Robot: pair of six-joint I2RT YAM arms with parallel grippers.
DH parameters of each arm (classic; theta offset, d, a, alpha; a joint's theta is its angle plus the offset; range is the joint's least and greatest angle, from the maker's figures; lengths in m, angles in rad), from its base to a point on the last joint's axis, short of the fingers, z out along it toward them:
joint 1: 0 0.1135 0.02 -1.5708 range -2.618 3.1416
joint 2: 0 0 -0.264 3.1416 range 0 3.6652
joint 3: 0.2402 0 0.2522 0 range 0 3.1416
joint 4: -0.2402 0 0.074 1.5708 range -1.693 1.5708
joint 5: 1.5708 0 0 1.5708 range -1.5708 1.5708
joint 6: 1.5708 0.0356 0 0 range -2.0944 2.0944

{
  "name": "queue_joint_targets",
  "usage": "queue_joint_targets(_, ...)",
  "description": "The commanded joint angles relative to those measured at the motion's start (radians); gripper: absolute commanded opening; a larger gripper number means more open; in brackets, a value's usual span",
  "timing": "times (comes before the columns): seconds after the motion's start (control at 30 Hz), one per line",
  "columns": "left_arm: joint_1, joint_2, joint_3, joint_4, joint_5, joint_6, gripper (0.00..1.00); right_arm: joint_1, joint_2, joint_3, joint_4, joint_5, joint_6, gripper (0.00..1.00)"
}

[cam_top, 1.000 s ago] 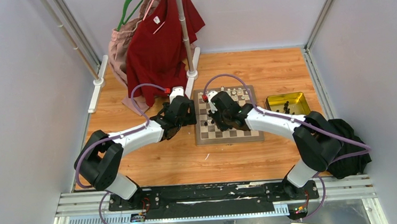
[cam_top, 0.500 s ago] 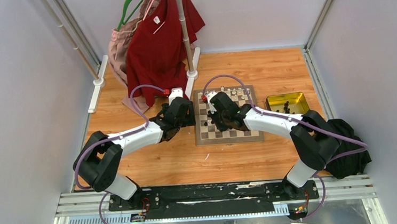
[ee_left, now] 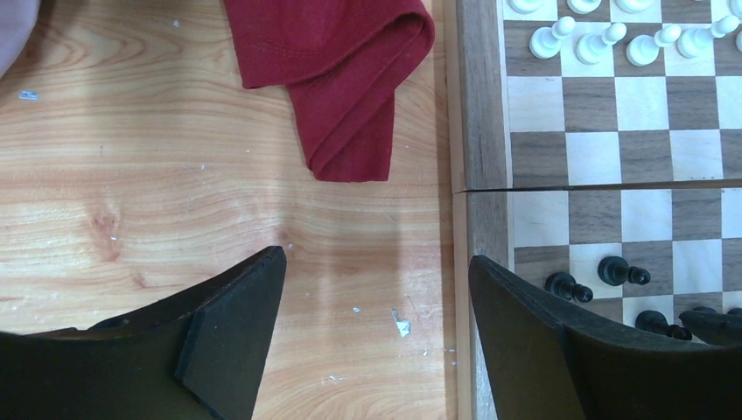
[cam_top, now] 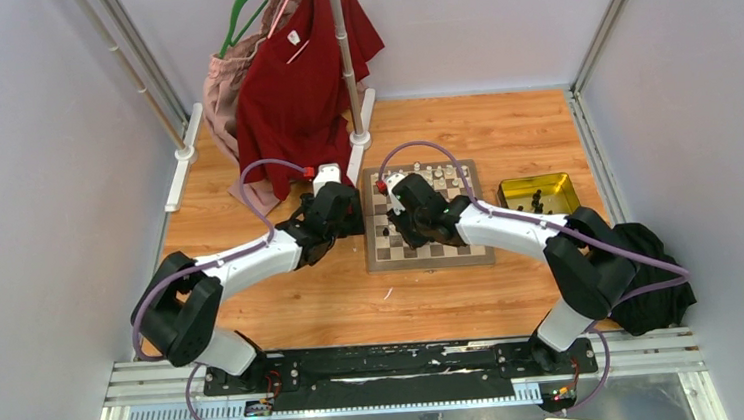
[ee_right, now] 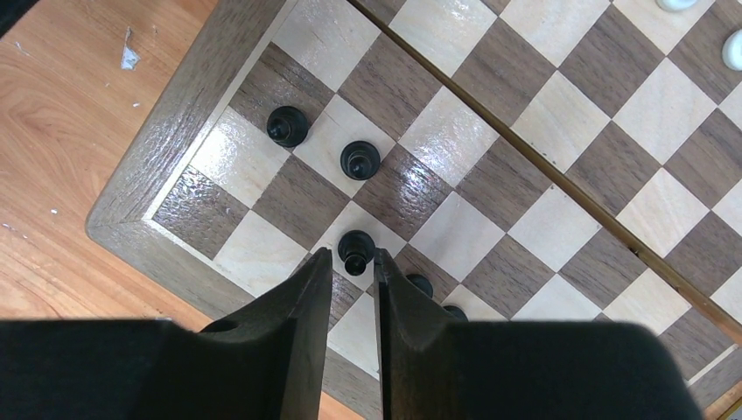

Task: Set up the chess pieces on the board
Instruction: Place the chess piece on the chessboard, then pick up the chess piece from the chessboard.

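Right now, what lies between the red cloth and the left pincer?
Only bare wooden tabletop, seen in the left wrist view. The red cloth ends short of the open left pincer, and the board lies alongside.

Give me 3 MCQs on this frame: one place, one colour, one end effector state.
1. Where is the shiny yellow metal tray relative to the checkered wooden chessboard? A) left of it B) right of it C) on it
2. What colour are the small chess pieces in the board corner by the right end effector? A) white B) black C) red
3. The left end effector is: A) open, empty B) shut on a pawn C) shut on a hanger
Answers: B, the tray lies off the board's right edge; B, they are glossy black; A, its jaws gape over the wooden tabletop.
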Motion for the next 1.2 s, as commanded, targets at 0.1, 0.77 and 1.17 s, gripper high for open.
queue_joint_targets(0.1, -0.003, -0.084, -0.016, -0.012, -0.072, 0.022, 0.83, 0.022, -0.047, 0.052, -0.034, 0.021, -0.012, 0.29)
queue_joint_targets(0.77, 0.077, -0.448, -0.239, 0.112, -0.217, 0.150, 0.85, 0.001, 0.109, 0.182, -0.016, 0.028, -0.045, 0.30)
queue_joint_targets(1.17, 0.077, -0.444, -0.254, 0.123, -0.204, 0.144, 0.84, -0.025, 0.148, 0.187, 0.001, 0.013, -0.045, 0.30)
